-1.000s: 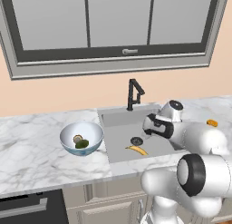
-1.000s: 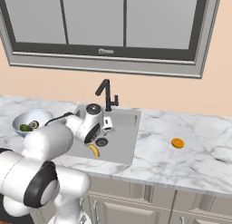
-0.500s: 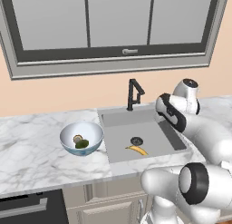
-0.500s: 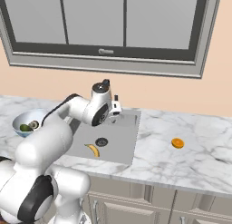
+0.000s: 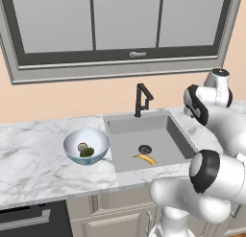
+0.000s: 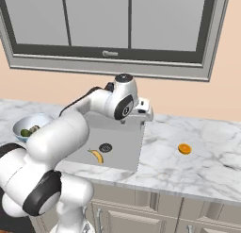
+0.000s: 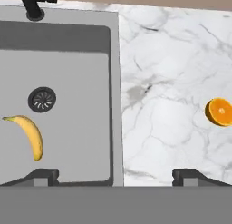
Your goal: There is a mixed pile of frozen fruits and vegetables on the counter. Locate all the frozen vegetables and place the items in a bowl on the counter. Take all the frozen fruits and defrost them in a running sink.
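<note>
The gripper [image 7: 115,174] is spread wide and holds nothing, its two dark tips far apart at the bottom of the hand view. It hangs high over the right rim of the sink [image 7: 68,51], so the banana [image 7: 32,136] lies below it to the left on the basin floor beside the drain [image 7: 42,99], and the orange fruit [image 7: 220,111] sits well off to its right on the counter [image 7: 167,73].

The orange is the likely next pick. It looks like a cut half, low and flattish, though the view is too coarse to be sure. Fingers closing too high could skim over it, or nudge it along the smooth marble. No water shows at the faucet [image 5: 142,99].

The bowl [image 5: 87,146], far left, holds the vegetables [image 5: 85,150].
</note>
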Robot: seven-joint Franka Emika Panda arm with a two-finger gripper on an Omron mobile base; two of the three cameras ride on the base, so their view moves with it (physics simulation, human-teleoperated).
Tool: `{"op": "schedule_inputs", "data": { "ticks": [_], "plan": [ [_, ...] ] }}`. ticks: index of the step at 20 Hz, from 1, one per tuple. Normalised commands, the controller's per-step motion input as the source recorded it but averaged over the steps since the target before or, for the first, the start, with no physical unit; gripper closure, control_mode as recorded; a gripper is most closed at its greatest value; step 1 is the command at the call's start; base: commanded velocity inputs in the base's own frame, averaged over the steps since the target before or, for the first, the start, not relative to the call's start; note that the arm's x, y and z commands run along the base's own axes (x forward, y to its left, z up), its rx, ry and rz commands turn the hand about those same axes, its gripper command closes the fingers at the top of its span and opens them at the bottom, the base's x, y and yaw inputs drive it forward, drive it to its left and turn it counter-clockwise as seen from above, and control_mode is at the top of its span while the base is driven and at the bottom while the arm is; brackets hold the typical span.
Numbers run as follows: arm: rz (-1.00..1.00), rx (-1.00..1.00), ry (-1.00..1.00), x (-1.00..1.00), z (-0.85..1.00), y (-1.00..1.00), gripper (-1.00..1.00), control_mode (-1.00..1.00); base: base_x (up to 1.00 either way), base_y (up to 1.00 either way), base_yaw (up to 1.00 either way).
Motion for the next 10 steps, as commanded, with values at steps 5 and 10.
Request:
{"op": "schedule_inputs", "data": {
  "ticks": [5,10],
  "plan": [
    [-0.43,0.02,0.10,-0.10,0.01,-0.71,-1.00,-1.00,0.00,0.00,0.00],
    [0.02,0.10,0.00,0.01,0.00,-0.72,-1.00,-1.00,0.00,0.00,0.00]
  ]
}}
